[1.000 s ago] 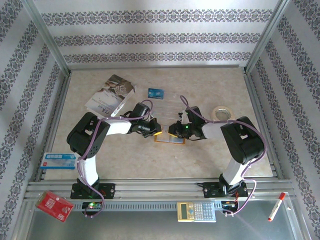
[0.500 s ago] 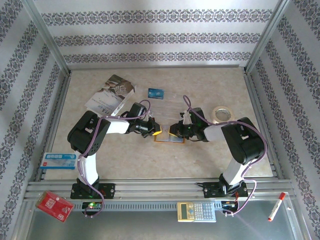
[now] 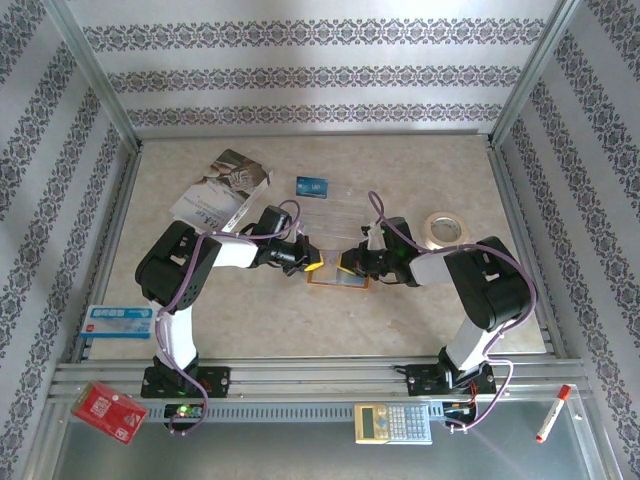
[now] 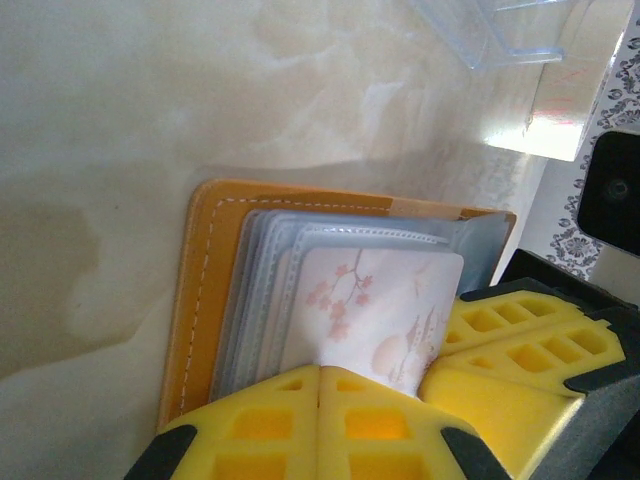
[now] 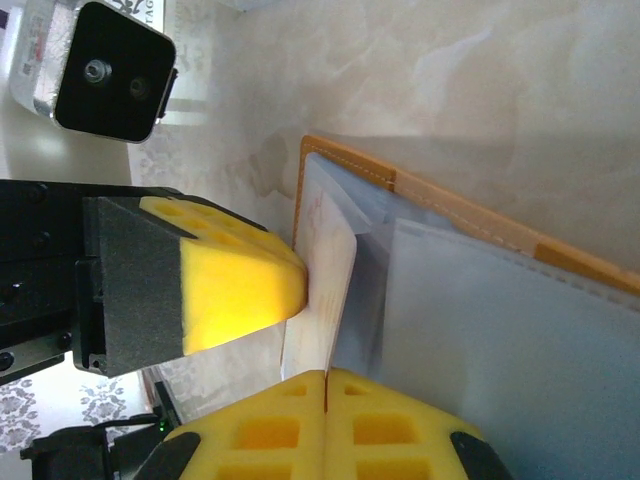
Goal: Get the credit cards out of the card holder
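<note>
The orange card holder [image 3: 338,279] lies open mid-table between both grippers, its clear pocket leaves [image 4: 262,300] fanned up. A pale card with pink blossoms [image 4: 375,310] sticks out of a pocket. My left gripper [image 4: 318,385] is shut at the holder's left edge, on the pocket leaves by the card's corner. My right gripper [image 5: 326,385] is shut on the pale card's edge [image 5: 325,290]; its yellow fingers [image 4: 520,340] appear at the right in the left wrist view. The left gripper's pad [image 5: 240,285] presses against the card from the other side. A blue card [image 3: 312,186] lies farther back.
A white booklet [image 3: 220,190] lies back left, a clear plastic case [image 4: 500,30] just behind the holder, a tape roll [image 3: 445,227] to the right. A white-and-blue box [image 3: 118,320], red packet [image 3: 108,412], calculator [image 3: 392,423] and marker [image 3: 553,413] sit along the near rail.
My right gripper has closed onto the pale card and turned slightly. The left gripper has stayed shut in place at the holder.
</note>
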Robot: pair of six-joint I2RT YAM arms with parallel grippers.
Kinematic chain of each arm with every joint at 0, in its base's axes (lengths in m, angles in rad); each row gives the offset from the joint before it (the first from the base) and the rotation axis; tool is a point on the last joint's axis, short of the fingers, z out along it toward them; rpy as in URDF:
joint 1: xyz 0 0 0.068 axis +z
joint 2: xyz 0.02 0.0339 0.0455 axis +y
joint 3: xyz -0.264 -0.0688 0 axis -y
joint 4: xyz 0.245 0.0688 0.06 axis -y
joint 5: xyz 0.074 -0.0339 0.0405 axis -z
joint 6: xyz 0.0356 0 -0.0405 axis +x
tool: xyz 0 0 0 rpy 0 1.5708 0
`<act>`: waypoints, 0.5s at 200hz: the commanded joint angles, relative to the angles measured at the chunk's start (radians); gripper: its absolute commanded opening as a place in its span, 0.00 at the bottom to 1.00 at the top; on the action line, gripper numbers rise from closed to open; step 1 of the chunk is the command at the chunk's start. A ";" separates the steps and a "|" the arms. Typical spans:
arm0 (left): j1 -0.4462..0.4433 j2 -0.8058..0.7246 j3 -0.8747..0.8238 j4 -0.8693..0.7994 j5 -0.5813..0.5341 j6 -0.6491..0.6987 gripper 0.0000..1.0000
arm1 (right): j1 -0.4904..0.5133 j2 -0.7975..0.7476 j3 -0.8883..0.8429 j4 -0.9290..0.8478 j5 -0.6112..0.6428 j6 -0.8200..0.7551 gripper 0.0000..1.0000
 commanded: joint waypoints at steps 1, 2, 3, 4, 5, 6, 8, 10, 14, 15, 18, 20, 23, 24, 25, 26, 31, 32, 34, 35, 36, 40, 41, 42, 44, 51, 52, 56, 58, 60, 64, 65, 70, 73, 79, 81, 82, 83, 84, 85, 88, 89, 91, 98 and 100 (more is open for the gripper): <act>0.011 0.090 -0.070 -0.207 -0.143 0.003 0.09 | -0.025 -0.044 -0.010 0.065 -0.066 -0.001 0.02; 0.011 0.090 -0.070 -0.207 -0.143 0.003 0.09 | -0.026 -0.043 -0.010 0.065 -0.067 -0.002 0.02; 0.011 0.090 -0.070 -0.207 -0.143 0.003 0.09 | -0.026 -0.043 -0.010 0.064 -0.067 -0.001 0.02; 0.012 0.090 -0.070 -0.207 -0.144 0.003 0.09 | -0.027 -0.043 -0.010 0.064 -0.068 -0.001 0.02; 0.013 0.090 -0.071 -0.207 -0.144 0.003 0.09 | -0.028 -0.043 -0.011 0.063 -0.068 -0.002 0.02; 0.013 0.090 -0.070 -0.207 -0.144 0.003 0.09 | -0.027 -0.043 -0.011 0.063 -0.068 -0.002 0.02; 0.013 0.089 -0.071 -0.206 -0.144 0.003 0.10 | -0.029 -0.043 -0.012 0.062 -0.067 -0.003 0.02; 0.013 0.089 -0.071 -0.205 -0.144 0.003 0.10 | -0.031 -0.043 -0.013 0.059 -0.067 -0.003 0.02; 0.013 0.087 -0.073 -0.205 -0.144 0.003 0.10 | -0.033 -0.041 -0.013 0.056 -0.067 -0.004 0.02; 0.013 0.087 -0.073 -0.206 -0.144 0.003 0.10 | -0.033 -0.041 -0.012 0.055 -0.067 -0.005 0.02; 0.013 0.087 -0.072 -0.206 -0.144 0.003 0.10 | -0.035 -0.040 -0.013 0.051 -0.068 -0.007 0.02; 0.014 0.086 -0.072 -0.206 -0.144 0.003 0.10 | -0.036 -0.040 -0.014 0.050 -0.068 -0.008 0.02; 0.015 0.085 -0.073 -0.206 -0.144 0.003 0.10 | -0.038 -0.038 -0.015 0.047 -0.068 -0.011 0.02; 0.015 0.084 -0.072 -0.206 -0.145 0.003 0.11 | -0.039 -0.038 -0.015 0.046 -0.068 -0.011 0.02; 0.015 0.084 -0.074 -0.206 -0.145 0.003 0.11 | -0.039 -0.038 -0.015 0.045 -0.068 -0.012 0.02; 0.015 0.084 -0.073 -0.205 -0.145 0.003 0.11 | -0.040 -0.038 -0.015 0.045 -0.067 -0.012 0.02; 0.016 0.081 -0.073 -0.204 -0.145 0.003 0.11 | -0.043 -0.036 -0.017 0.044 -0.067 -0.013 0.01; 0.016 0.080 -0.073 -0.204 -0.145 0.003 0.11 | -0.043 -0.036 -0.017 0.044 -0.066 -0.013 0.01; 0.016 0.080 -0.074 -0.202 -0.146 0.003 0.11 | -0.043 -0.036 -0.018 0.044 -0.066 -0.013 0.01; 0.015 0.080 -0.075 -0.203 -0.146 0.003 0.11 | -0.044 -0.036 -0.019 0.044 -0.066 -0.013 0.01; 0.016 0.080 -0.075 -0.202 -0.146 0.002 0.11 | -0.045 -0.035 -0.018 0.044 -0.067 -0.013 0.01; 0.016 0.078 -0.075 -0.201 -0.146 0.002 0.11 | -0.044 -0.034 -0.018 0.043 -0.069 -0.015 0.01; 0.016 0.078 -0.074 -0.200 -0.146 0.002 0.11 | -0.044 -0.034 -0.017 0.042 -0.068 -0.015 0.01; 0.015 0.078 -0.074 -0.199 -0.146 0.002 0.11 | -0.045 -0.033 -0.017 0.041 -0.068 -0.016 0.01; 0.016 0.078 -0.075 -0.198 -0.144 0.002 0.11 | -0.045 -0.032 -0.015 0.037 -0.068 -0.017 0.01; 0.016 0.081 -0.074 -0.197 -0.140 0.000 0.11 | -0.043 -0.028 -0.007 0.025 -0.068 -0.021 0.01; 0.016 0.081 -0.073 -0.196 -0.140 0.000 0.11 | -0.043 -0.028 -0.006 0.023 -0.067 -0.021 0.01; 0.016 0.081 -0.072 -0.195 -0.139 0.000 0.11 | -0.042 -0.025 -0.003 0.017 -0.066 -0.021 0.01; 0.016 0.082 -0.072 -0.195 -0.139 0.000 0.11 | -0.041 -0.022 -0.001 0.014 -0.065 -0.021 0.02; 0.015 0.082 -0.073 -0.195 -0.139 0.000 0.11 | -0.041 -0.021 0.001 0.012 -0.064 -0.022 0.02; 0.016 0.083 -0.073 -0.194 -0.139 0.000 0.11 | -0.037 -0.018 0.005 0.005 -0.062 -0.023 0.03; 0.016 0.083 -0.072 -0.194 -0.139 0.000 0.11 | -0.036 -0.017 0.006 0.004 -0.061 -0.023 0.03; 0.016 0.084 -0.073 -0.195 -0.139 0.000 0.11 | -0.032 -0.013 0.013 -0.010 -0.056 -0.026 0.05; 0.016 0.084 -0.074 -0.194 -0.139 0.000 0.11 | -0.028 -0.013 0.016 -0.016 -0.052 -0.028 0.06; 0.016 0.086 -0.074 -0.193 -0.139 -0.001 0.11 | -0.020 -0.009 0.024 -0.035 -0.045 -0.034 0.08; 0.016 0.087 -0.074 -0.194 -0.139 -0.002 0.11 | -0.017 -0.009 0.026 -0.041 -0.041 -0.036 0.08; 0.016 0.087 -0.074 -0.192 -0.139 -0.002 0.11 | -0.015 -0.009 0.028 -0.047 -0.040 -0.036 0.09; 0.016 0.087 -0.075 -0.192 -0.139 -0.001 0.11 | -0.014 -0.008 0.030 -0.052 -0.037 -0.037 0.09; 0.016 0.087 -0.075 -0.191 -0.139 -0.001 0.11 | -0.013 -0.008 0.031 -0.057 -0.034 -0.038 0.09; 0.016 0.087 -0.075 -0.192 -0.139 -0.001 0.11 | -0.011 -0.007 0.033 -0.061 -0.032 -0.040 0.09; 0.015 0.087 -0.075 -0.192 -0.139 -0.001 0.11 | -0.007 -0.007 0.037 -0.075 -0.025 -0.044 0.10; 0.016 0.088 -0.076 -0.192 -0.139 -0.001 0.11 | -0.005 -0.007 0.039 -0.080 -0.022 -0.045 0.11; 0.016 0.088 -0.077 -0.191 -0.139 -0.001 0.11 | -0.002 -0.008 0.042 -0.088 -0.016 -0.048 0.11; 0.016 0.089 -0.078 -0.191 -0.139 -0.002 0.11 | 0.006 -0.006 0.051 -0.117 0.004 -0.052 0.13; 0.016 0.089 -0.079 -0.190 -0.139 -0.003 0.11 | 0.008 -0.006 0.053 -0.126 0.011 -0.054 0.14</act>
